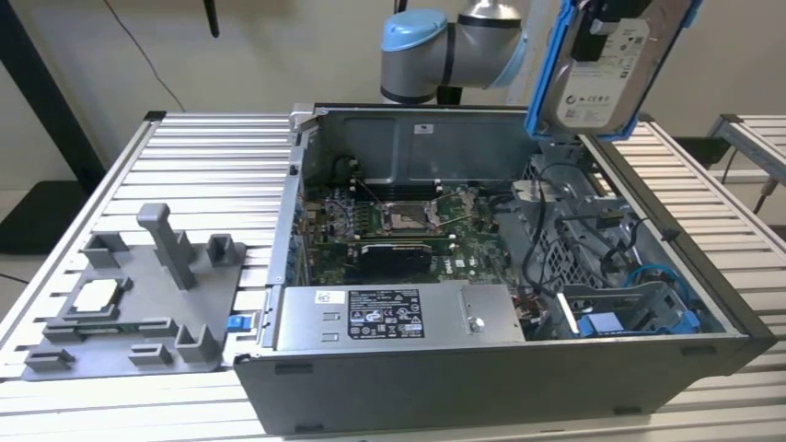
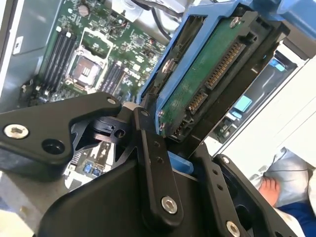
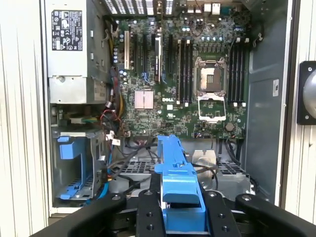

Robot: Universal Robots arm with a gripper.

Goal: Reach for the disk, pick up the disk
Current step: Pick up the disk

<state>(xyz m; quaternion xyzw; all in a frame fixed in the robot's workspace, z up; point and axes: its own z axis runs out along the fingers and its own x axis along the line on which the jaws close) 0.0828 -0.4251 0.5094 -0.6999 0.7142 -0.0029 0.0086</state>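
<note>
Black gripper (image 3: 180,212) fingers pinch the disk (image 1: 610,66) from both sides, closed against its bright blue frame. In the exterior view, the disk hangs high in the air, lifted clear of the open computer case (image 1: 491,387) and above the case's far corner on the exterior view's right. It is held nearly upright and slightly tilted, its silver face with the white label turned toward the camera. The robot arm (image 1: 448,51), grey with a light blue joint cap, sits just beside the disk.

In the second wrist view, the disk's underside shows – a green circuit board and a row of connector pins, edged by the blue frame. A black finger (image 2: 153,168) presses against the frame's near edge.

In the first wrist view, the camera looks straight down past the blue frame into the case. The green motherboard (image 3: 182,89) lies below with its empty processor socket (image 3: 211,79). A grey power supply (image 3: 69,49) fills one corner, and an empty drive bay (image 3: 74,168) with blue plastic rails sits next to it.

Back in the exterior view, the case rests on a ribbed metal table (image 1: 197,157). A grey plastic fixture (image 1: 135,304) lies on the table at the exterior view's left – a small silver chip (image 1: 96,296) sits on it.
</note>
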